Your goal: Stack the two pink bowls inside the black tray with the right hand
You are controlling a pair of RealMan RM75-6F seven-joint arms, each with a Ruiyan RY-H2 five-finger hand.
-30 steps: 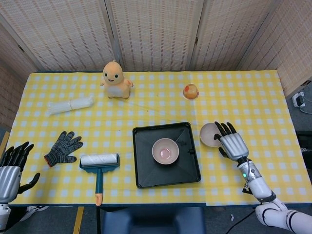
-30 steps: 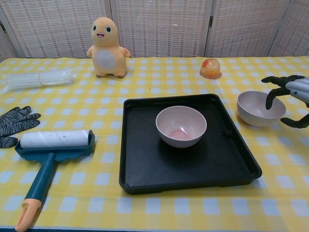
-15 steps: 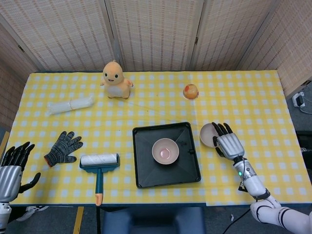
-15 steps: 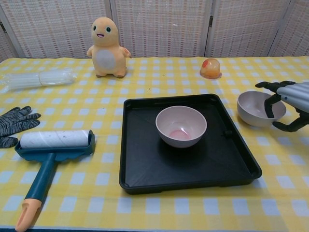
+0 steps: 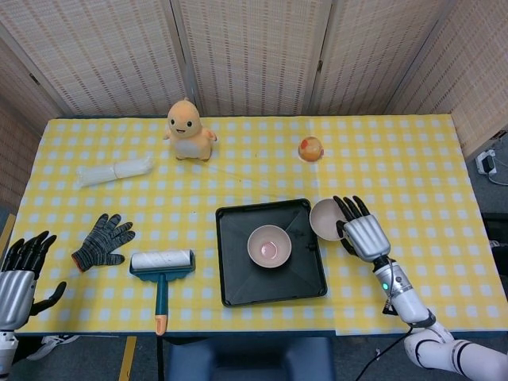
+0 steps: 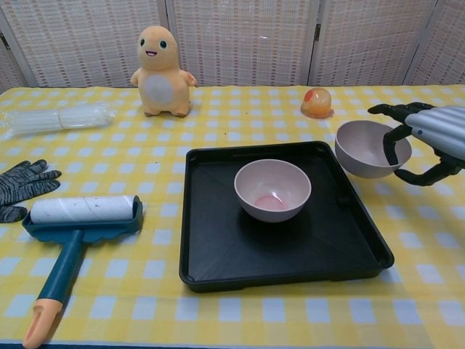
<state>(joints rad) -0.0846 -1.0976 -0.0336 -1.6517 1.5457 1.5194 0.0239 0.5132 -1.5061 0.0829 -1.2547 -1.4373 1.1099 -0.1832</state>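
One pink bowl sits upright in the middle of the black tray. My right hand grips the second pink bowl by its rim, fingers inside and thumb under. That bowl is lifted off the table and tilted, hanging over the tray's right edge. My left hand rests open at the table's near left corner, holding nothing; only the head view shows it.
A lint roller lies left of the tray, a grey glove further left. At the back are a yellow plush toy, an orange ball and a clear plastic bag.
My right hand closed on the bowl beside the tray, raised it off the table and carried it left toward the tray. The left hand stayed put.
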